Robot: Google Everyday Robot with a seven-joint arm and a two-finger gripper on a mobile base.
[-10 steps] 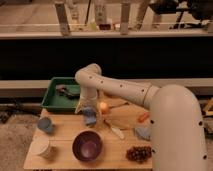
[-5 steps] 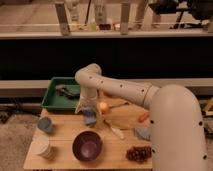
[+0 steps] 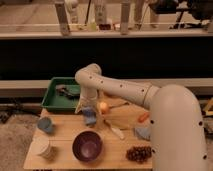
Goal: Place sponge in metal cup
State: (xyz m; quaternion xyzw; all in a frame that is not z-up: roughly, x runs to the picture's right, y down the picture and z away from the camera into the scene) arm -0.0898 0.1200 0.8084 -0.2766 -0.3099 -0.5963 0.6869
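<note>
The sponge (image 3: 90, 118) is a small blue-grey block on the wooden table (image 3: 65, 162), left of centre. My gripper (image 3: 84, 108) hangs from the white arm (image 3: 125, 90) and points down right above the sponge, at its upper left edge. I cannot tell whether it touches the sponge. The metal cup (image 3: 45, 125) is a grey-blue cup standing on the table to the left of the sponge, about two hands' widths away.
A green tray (image 3: 54, 100) holding a dark object stands behind the table's left end. On the table are a white cup (image 3: 44, 148), a purple bowl (image 3: 87, 146), an orange fruit (image 3: 103, 106), a carrot (image 3: 144, 117), a pale long item (image 3: 115, 130), a blue cloth (image 3: 142, 133) and a dark cluster (image 3: 139, 153).
</note>
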